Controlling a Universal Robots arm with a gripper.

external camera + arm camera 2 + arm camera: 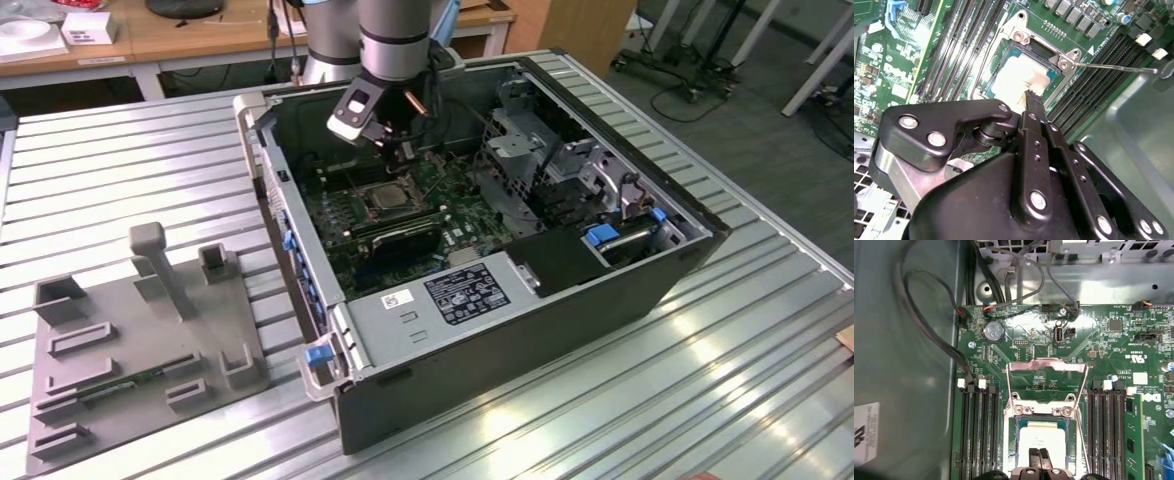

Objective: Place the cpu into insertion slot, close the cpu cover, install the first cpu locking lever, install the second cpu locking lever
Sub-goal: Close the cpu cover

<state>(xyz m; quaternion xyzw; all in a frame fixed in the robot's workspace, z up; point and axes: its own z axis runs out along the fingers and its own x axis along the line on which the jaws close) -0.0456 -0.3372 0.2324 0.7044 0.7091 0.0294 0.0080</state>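
the computer case [534,330] lies open on the table [747,380], and a holder plate [134,350] rests on the same table, well apart at the exterior view's left. inside the case lies the circuit board [461,215], and in the first wrist view the cpu [1041,432] sits in the socket [1010,440] between two banks of memory slots [979,430]. the cover [1046,363] stands open at the socket's edge away from the gripper [1039,455], which hangs just over the cpu.
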